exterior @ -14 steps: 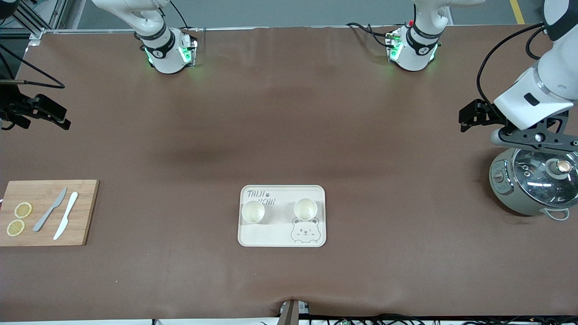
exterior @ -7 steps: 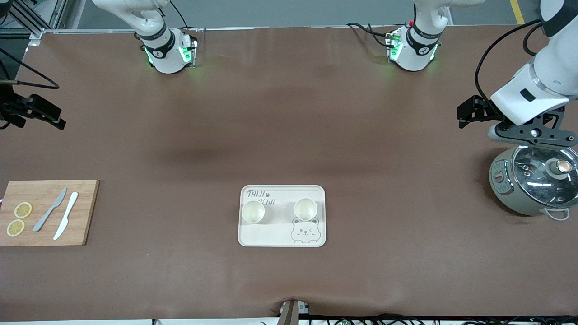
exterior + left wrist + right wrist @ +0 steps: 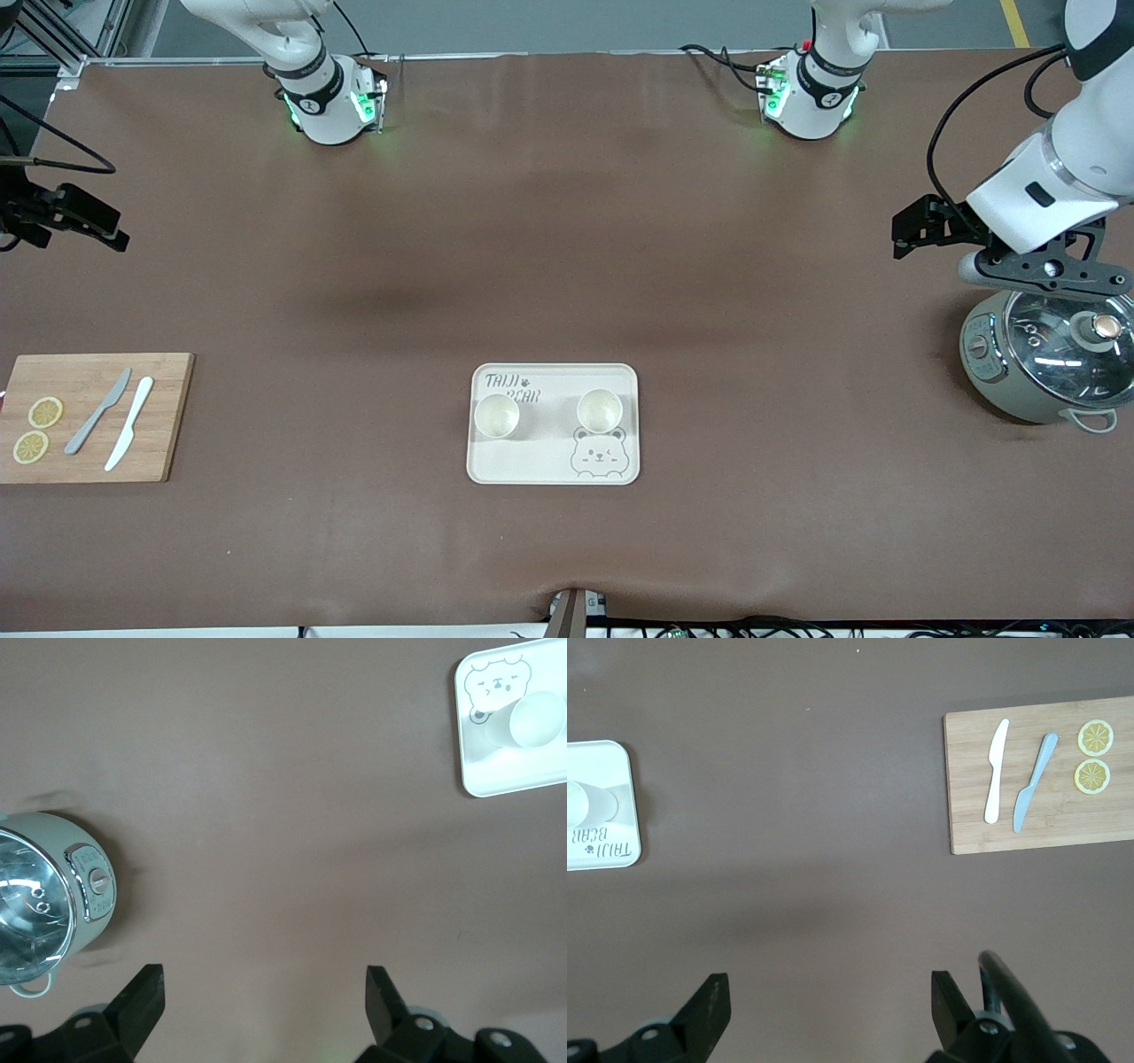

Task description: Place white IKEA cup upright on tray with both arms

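Observation:
The cream tray (image 3: 552, 461) with "TAIJI BEAR" lettering lies near the table's middle. Two white cups stand upright on it, one (image 3: 496, 416) toward the right arm's end and one (image 3: 599, 410) toward the left arm's end. My left gripper (image 3: 914, 232) is open and empty, up in the air over bare table beside the cooker. My right gripper (image 3: 84, 221) is open and empty over the table's edge at the right arm's end. The left wrist view shows the tray's corner (image 3: 496, 784) with a cup (image 3: 536, 719). The right wrist view shows another corner of the tray (image 3: 607, 846).
A grey-green cooker (image 3: 1045, 363) with a glass lid stands at the left arm's end. A wooden cutting board (image 3: 93, 418) at the right arm's end holds a grey knife (image 3: 97, 410), a white knife (image 3: 129, 423) and two lemon slices (image 3: 37, 430).
My left gripper has shifted slightly toward the table's middle, its wrist lifting then dipping. My right gripper has drawn a little toward the table's edge. Tray and cups have not moved.

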Robot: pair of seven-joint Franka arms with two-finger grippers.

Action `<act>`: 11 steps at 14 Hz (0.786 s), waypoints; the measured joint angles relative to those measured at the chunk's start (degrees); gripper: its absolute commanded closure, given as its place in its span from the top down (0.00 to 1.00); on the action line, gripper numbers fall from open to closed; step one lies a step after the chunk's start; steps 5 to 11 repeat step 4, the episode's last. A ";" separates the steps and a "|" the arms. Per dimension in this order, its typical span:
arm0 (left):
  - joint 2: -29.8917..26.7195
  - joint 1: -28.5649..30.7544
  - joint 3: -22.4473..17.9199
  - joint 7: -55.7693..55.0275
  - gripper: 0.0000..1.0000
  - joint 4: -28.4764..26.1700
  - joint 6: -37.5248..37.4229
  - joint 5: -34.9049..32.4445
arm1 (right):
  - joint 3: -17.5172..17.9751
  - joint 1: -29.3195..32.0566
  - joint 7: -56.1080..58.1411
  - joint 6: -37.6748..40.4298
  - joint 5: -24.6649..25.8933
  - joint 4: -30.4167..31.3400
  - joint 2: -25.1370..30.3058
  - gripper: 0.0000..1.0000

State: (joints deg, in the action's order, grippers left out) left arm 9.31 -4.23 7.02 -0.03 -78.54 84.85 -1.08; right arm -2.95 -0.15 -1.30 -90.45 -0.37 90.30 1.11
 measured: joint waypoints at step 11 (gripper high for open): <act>0.14 0.01 -0.16 -0.02 1.00 -0.03 0.13 0.00 | 0.00 0.00 0.00 -0.60 0.01 0.00 0.00 1.00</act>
